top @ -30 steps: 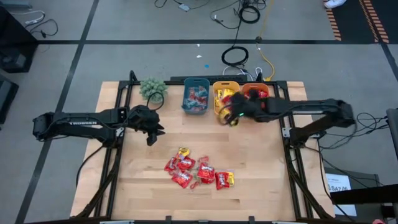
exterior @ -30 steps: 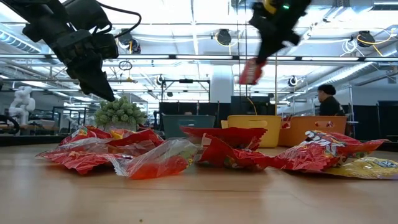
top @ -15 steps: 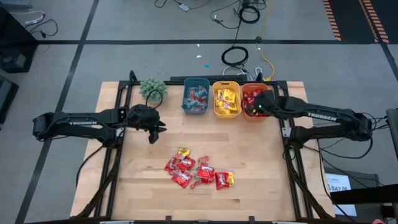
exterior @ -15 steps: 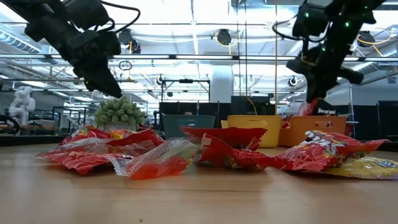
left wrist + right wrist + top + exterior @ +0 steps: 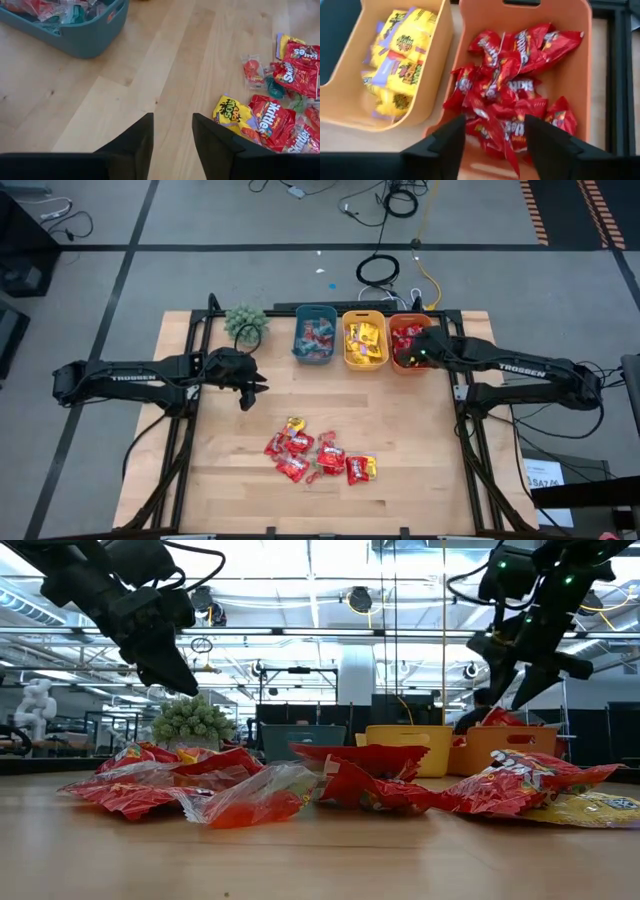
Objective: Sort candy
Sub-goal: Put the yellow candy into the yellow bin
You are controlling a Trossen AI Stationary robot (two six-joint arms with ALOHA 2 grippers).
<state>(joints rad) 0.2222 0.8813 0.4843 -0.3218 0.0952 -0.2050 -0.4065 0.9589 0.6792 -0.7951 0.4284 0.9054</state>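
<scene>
Red packets filled the orange bin beneath the right claw, its fingers spread and empty; more candy lay mid-surface near the left claw, parted, which should descend squarely over one packet

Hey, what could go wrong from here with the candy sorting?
1. The right gripper hangs open over the orange bin, and a red packet lies between its fingers; it may snag and lift back out.
2. The pile is overlapped, so the left gripper may grab two packets at once.
3. A yellow packet touches the red ones and could be missorted.
</scene>
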